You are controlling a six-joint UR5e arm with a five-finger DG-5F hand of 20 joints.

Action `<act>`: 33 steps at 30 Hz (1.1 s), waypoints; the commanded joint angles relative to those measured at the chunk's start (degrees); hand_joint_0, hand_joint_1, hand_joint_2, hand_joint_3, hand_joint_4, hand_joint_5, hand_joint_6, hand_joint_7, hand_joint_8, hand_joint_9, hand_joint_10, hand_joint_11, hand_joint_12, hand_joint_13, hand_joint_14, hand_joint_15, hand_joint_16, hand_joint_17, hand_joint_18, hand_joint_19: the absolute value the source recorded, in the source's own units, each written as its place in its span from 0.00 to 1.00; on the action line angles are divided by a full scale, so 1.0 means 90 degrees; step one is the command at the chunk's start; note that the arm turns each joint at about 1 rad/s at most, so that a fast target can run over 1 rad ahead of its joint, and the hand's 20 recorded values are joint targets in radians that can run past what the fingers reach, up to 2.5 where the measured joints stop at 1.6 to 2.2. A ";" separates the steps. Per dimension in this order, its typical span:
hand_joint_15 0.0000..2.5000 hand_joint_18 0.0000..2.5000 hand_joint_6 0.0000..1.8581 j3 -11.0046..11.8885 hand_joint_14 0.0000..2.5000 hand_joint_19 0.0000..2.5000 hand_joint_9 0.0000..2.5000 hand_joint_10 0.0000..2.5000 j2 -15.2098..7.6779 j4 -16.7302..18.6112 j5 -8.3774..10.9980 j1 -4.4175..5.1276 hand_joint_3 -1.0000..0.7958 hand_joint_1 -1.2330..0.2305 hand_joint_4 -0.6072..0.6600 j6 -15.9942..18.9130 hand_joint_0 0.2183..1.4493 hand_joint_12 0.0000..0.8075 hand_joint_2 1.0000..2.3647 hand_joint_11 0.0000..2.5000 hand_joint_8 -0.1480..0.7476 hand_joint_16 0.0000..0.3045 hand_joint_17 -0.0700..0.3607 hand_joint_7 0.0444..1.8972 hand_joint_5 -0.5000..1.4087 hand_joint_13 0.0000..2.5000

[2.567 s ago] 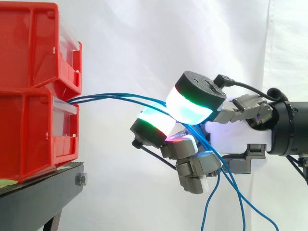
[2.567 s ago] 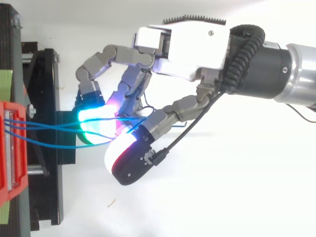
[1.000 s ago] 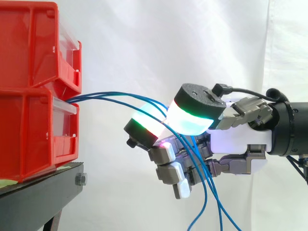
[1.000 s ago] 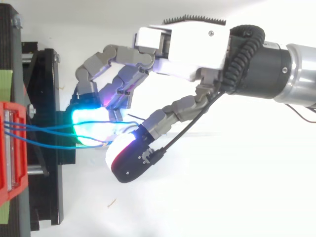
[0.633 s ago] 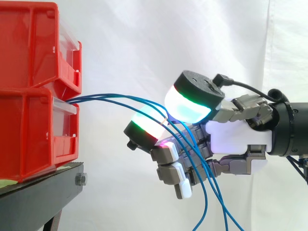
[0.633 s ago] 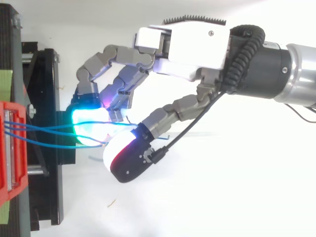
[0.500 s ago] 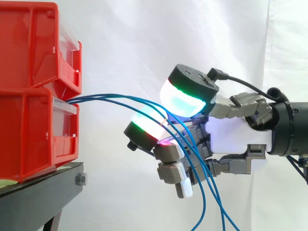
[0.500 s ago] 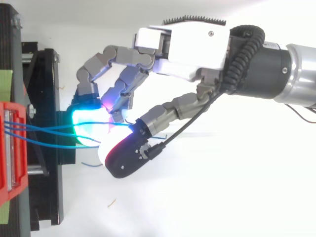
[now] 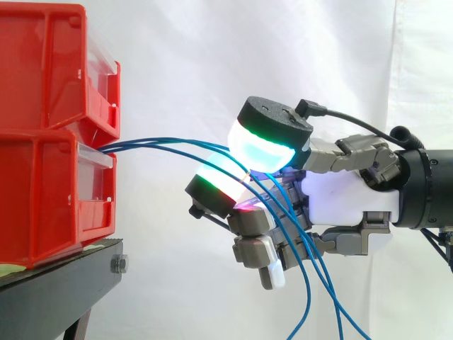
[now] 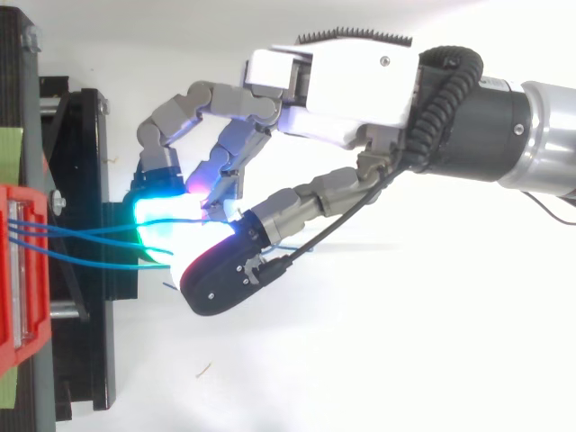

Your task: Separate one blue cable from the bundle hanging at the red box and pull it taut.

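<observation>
Three blue cables [image 9: 170, 144] leave the gap between two stacked red bins [image 9: 49, 198] and arc right to my hand [image 9: 343, 198]. Its fingers are curled. The thumb's cyan-green pad [image 9: 267, 142] sits above and against a finger's green-edged pad [image 9: 216, 185], and the cables run in between them. Past the pads the cables cross the lower curled fingers [image 9: 258, 251] and hang slack [image 9: 311, 297]. From above, the cables [image 10: 81, 241] run from the red bin [image 10: 18, 270] over the finger's glowing pad. How many cables are pinched is hidden.
The bins stand on a black stand [image 9: 64, 283] at the left, whose frame and bracket [image 10: 85, 144] lie under the fingertips in the top view. A white curtain [image 9: 184, 64] hangs behind. The arm's dark wrist [image 10: 486, 126] comes in from the right.
The thumb pad has swung left and slightly up, now over the finger pad. The lower fingers uncurled a little after 2.6 s ago. The hanging cables shifted slightly.
</observation>
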 commanded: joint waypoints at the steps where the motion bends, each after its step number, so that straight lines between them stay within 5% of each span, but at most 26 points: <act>1: 0.46 0.36 0.49 0.0000 0.01 0.34 0.41 0.00 0.0000 0.0000 0.0000 -0.0001 0.38 0.22 0.45 0.0000 0.43 0.43 0.01 0.50 0.44 0.14 0.39 0.63 0.16 0.41; 8: 0.46 0.38 0.50 0.0000 0.01 0.34 0.42 0.00 0.0000 -0.0010 -0.0019 -0.0001 0.28 0.22 0.50 0.0000 0.46 0.43 0.00 0.53 0.44 0.14 0.39 0.57 0.16 0.42; 19: 0.47 0.37 0.50 -0.0146 0.01 0.35 0.39 0.00 0.0000 0.0000 -0.0029 -0.0001 0.28 0.11 0.53 0.0000 0.27 0.44 0.00 0.53 0.44 0.15 0.40 0.55 0.15 0.41; 27: 0.48 0.35 0.46 -0.0146 0.01 0.37 0.42 0.00 0.0000 0.0000 -0.0039 -0.0001 0.28 0.32 0.54 0.0000 0.28 0.44 0.00 0.52 0.46 0.15 0.40 0.56 0.17 0.41; 33: 0.53 0.35 0.47 -0.0146 0.01 0.37 0.44 0.00 0.0000 -0.0010 -0.0029 -0.0011 0.31 0.28 0.53 0.0020 0.33 0.41 0.00 0.54 0.44 0.14 0.39 0.60 0.17 0.45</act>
